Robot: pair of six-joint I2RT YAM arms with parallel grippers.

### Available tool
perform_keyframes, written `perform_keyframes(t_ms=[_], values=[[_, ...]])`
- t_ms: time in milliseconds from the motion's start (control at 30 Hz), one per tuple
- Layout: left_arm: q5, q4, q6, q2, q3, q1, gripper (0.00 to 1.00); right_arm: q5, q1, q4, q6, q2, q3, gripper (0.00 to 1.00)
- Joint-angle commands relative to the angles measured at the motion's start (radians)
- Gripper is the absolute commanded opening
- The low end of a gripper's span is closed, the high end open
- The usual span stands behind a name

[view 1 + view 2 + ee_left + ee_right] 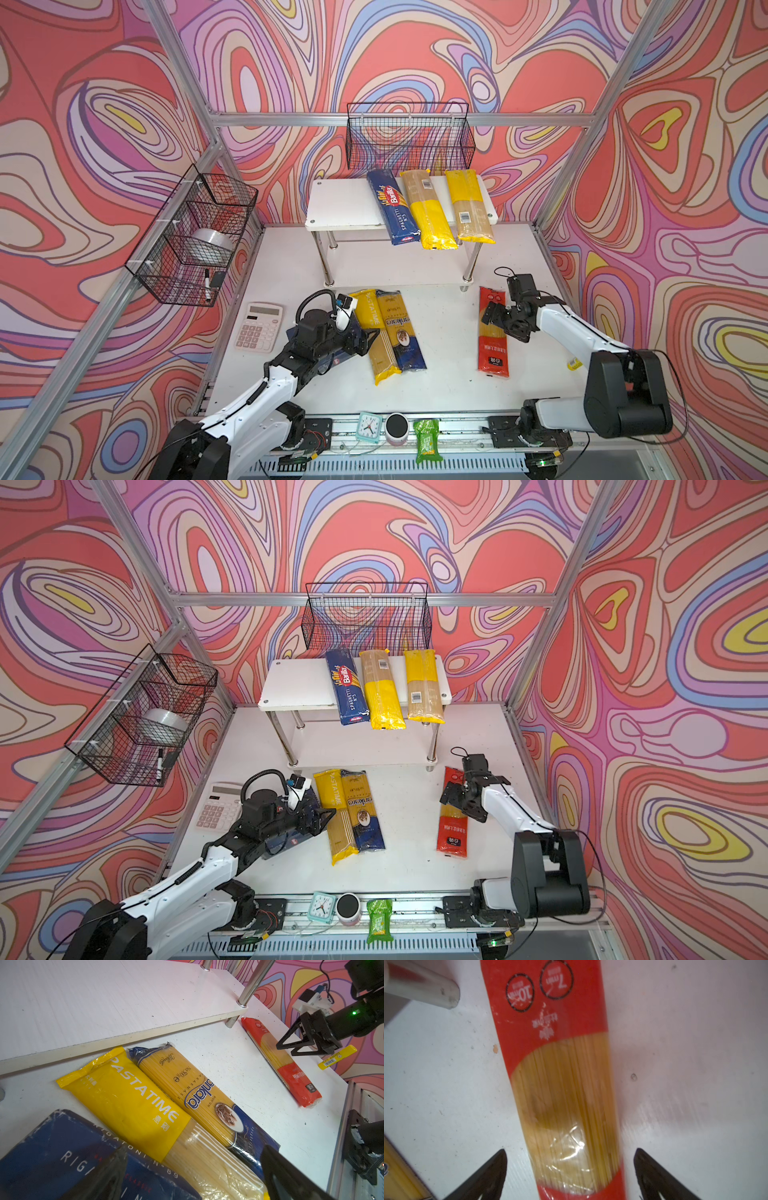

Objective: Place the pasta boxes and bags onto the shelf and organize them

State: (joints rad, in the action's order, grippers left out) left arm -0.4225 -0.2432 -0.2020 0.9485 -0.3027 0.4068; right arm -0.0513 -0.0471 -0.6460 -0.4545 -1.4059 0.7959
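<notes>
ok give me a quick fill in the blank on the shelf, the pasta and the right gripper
1. The shelf holds ___ packs on its top board.
2. The right gripper is ___ above the red bag.
3. The box on the shelf is marked ___ n.5.

Missing words: three; open; spaghetti

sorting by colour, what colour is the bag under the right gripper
Red bag with a clear middle; best in the right wrist view.
</notes>
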Motion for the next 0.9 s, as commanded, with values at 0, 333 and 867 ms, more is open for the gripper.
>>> perform_keyframes(t_ms=[0,333,867], values=[[-0.01,-0.012,0.015,0.005,0.003,0.004,1.0,0.066,-0.038,-0.041,0.039,-0.049,0.038,0.98],[-0.004,-0.011,0.016,0.0,0.006,0.004,1.0,0.083,-0.068,-0.005,0.02,-0.061,-0.008,0.98],[-0.002,-0.005,0.019,0.004,0.003,0.004,1.0,0.076,-0.071,0.07,-0.045,-0.115,-0.066,0.97]])
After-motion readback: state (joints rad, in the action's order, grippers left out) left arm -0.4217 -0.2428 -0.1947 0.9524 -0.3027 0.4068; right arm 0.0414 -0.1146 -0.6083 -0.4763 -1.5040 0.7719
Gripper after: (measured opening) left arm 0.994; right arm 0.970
